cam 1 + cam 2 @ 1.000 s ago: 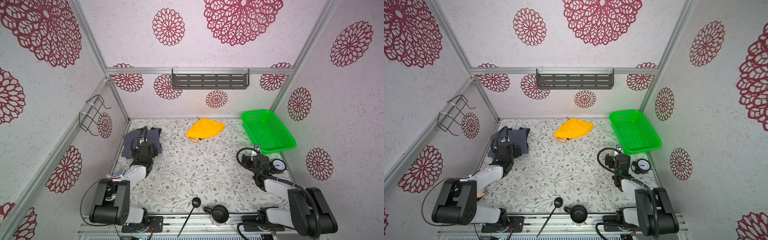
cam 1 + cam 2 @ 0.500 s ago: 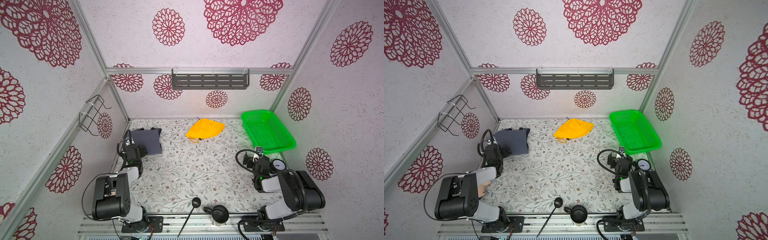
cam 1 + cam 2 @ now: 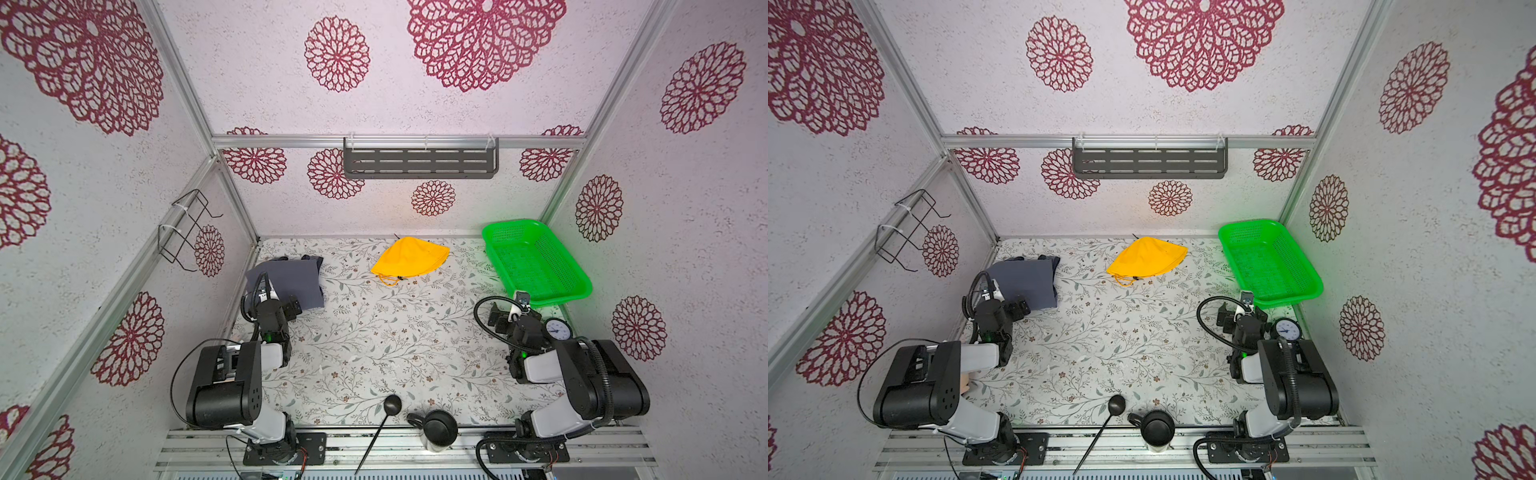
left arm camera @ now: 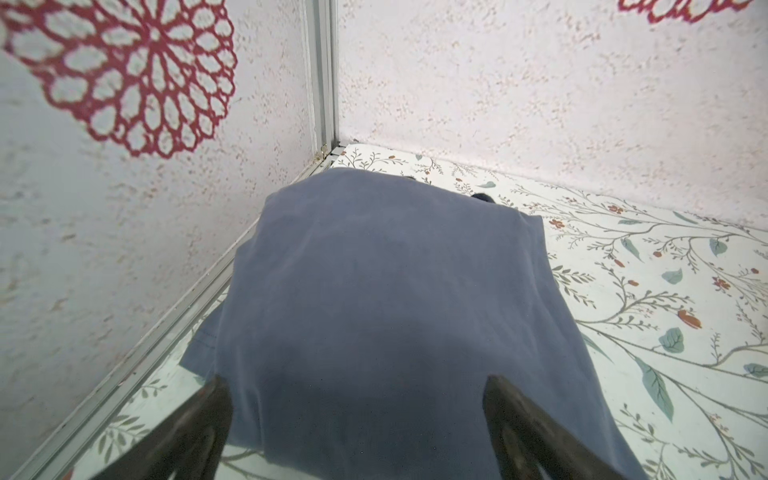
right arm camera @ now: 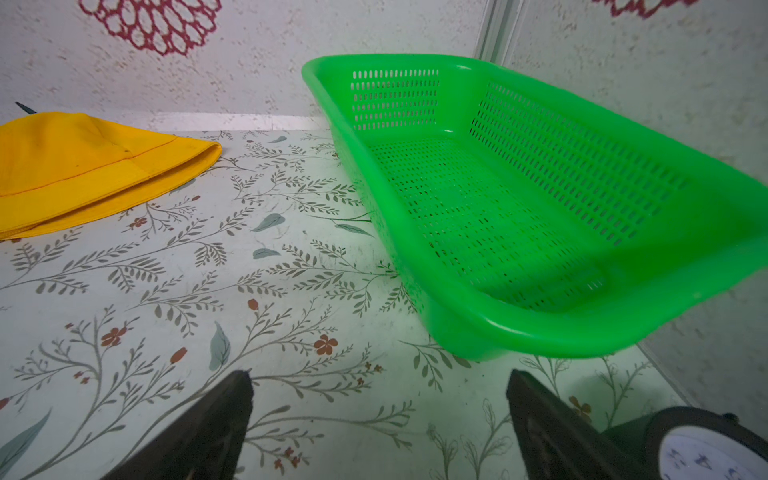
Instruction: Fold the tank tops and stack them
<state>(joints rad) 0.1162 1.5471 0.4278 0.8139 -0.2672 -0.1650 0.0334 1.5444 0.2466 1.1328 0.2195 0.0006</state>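
folded slate blue-grey cloth tank top (image 4: 374, 299) before our left gripper (image 4: 357, 384), jaws parted
long axis runs from them to the rosette-papered wall corner (image 4: 322, 83); right gripper (image 5: 380, 380) gapes empty over floral-printed tabletop (image 5: 208, 270).

- The left arm (image 3: 232, 374) is sitting folded low at the front left of the scene, its forearm reaching away toward the back left in both top views.
- The left gripper (image 4: 357, 386) is pointing forward and down, its two dark fingers (image 4: 199, 424) standing wide apart.
- The right arm (image 3: 582, 374) is crouching likewise at the front right, elbow tucked, wrist angled toward the back.
- The right gripper (image 5: 380, 384) is hovering low and tilting downward, its fingers (image 5: 552, 432) gaping wide in the right wrist view.
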